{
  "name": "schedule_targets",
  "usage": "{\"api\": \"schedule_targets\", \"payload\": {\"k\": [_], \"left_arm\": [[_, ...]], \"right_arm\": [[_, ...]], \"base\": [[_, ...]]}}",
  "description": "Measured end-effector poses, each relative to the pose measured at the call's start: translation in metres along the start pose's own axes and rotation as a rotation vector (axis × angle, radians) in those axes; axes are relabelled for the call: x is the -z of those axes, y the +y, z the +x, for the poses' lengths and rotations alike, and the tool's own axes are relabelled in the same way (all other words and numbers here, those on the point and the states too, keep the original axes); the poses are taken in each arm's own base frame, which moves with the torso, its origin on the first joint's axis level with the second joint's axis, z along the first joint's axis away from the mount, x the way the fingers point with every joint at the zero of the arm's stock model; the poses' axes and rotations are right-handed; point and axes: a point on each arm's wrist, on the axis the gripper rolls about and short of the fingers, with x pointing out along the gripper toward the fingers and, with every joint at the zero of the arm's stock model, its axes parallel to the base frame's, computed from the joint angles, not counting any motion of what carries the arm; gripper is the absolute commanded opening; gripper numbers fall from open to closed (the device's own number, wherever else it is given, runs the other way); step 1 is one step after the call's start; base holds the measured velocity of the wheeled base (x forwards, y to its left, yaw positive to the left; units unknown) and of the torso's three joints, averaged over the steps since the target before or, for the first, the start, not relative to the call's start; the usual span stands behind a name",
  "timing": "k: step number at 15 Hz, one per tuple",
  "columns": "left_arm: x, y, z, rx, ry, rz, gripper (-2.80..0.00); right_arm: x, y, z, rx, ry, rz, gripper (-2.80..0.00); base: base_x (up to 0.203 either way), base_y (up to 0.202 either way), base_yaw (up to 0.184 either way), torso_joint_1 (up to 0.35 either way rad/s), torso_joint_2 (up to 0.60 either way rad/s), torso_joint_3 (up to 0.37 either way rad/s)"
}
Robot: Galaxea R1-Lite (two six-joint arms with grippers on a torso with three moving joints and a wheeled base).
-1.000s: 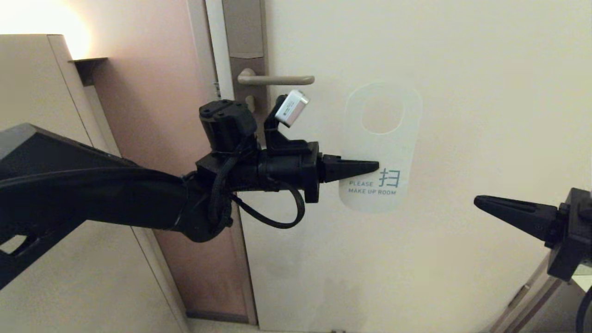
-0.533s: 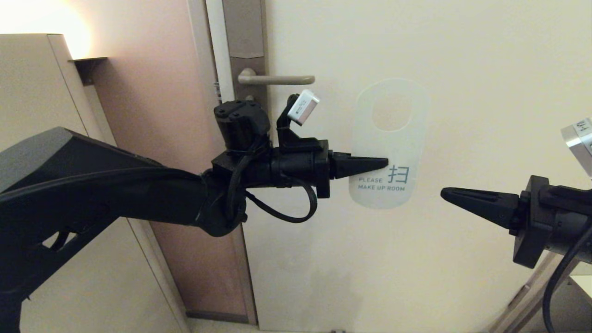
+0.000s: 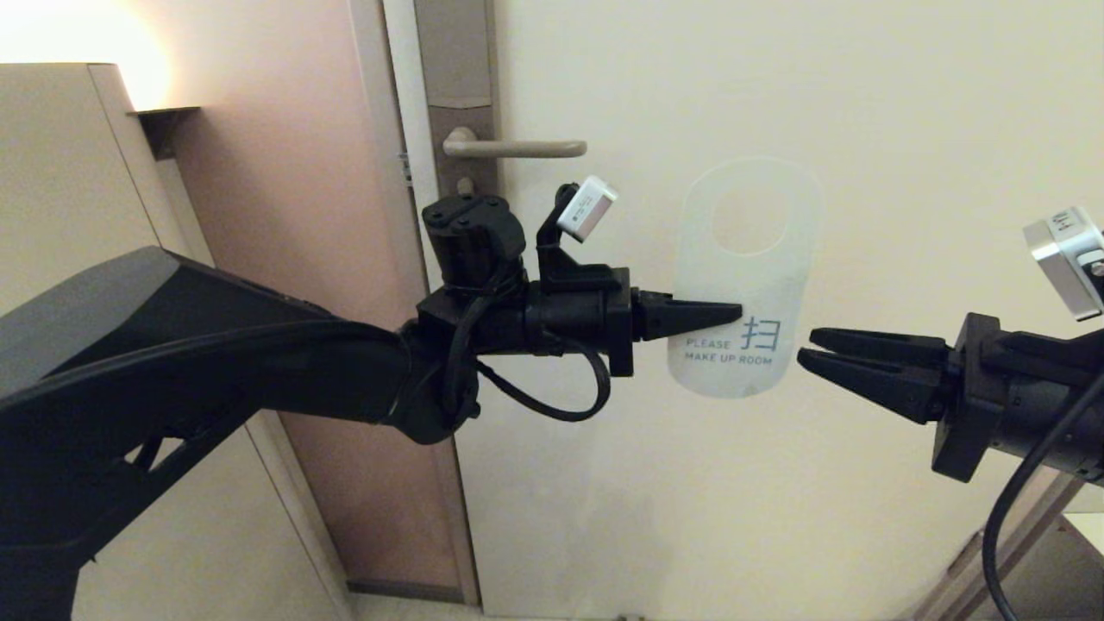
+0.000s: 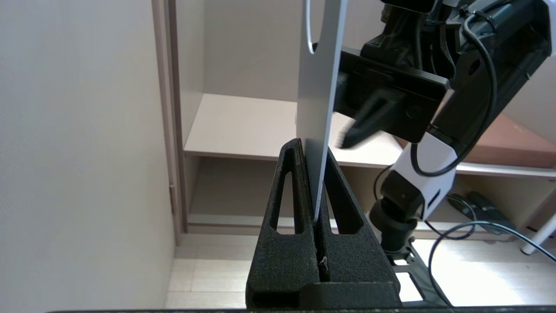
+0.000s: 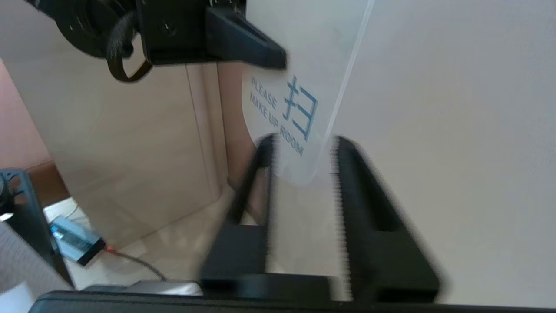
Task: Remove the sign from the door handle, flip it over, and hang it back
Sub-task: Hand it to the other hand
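Left gripper [image 3: 729, 316], mid-frame, clamped on the sign [image 3: 749, 259], presents it clear of the door handle [image 3: 515, 147] so my right gripper [image 3: 806, 351], jaws apart at right, can take it.

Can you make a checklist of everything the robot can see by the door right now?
Surface: pale door, bare apart from its fittings.
Job's things: the sign is off the door handle, held upright in the air, white face with blue "PLEASE MAKE UP ROOM" showing.
Clutter: nothing seen on the door.
Grippers: left gripper is shut on the sign's left edge; right gripper, jaws apart, is beside the sign's lower right edge, not gripping.
Cables: a black cable loops under the left wrist; another hangs from the right arm.
Surroundings: beige cabinet at left, lit from above; open shelves in the left wrist view.
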Motion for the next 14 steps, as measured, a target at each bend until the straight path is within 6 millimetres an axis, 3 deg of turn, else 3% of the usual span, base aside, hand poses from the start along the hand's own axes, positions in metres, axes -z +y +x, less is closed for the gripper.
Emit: {"api": "schedule_targets", "payload": {"k": [8, 14], "left_arm": [[-0.001, 0.001, 0.003, 0.005, -0.003, 0.007, -2.80], [-0.006, -0.005, 0.016, 0.051, -0.032, -0.014, -2.80]], "right_arm": [[0.009, 0.000, 0.007, -0.015, 0.036, 0.022, 0.00], [0.010, 0.008, 0.010, -0.083, 0.039, 0.019, 0.00]], "base": [[0.000, 0.000, 0.000, 0.000, 0.00, 0.000], [0.000, 0.000, 0.000, 0.000, 0.00, 0.000]]}}
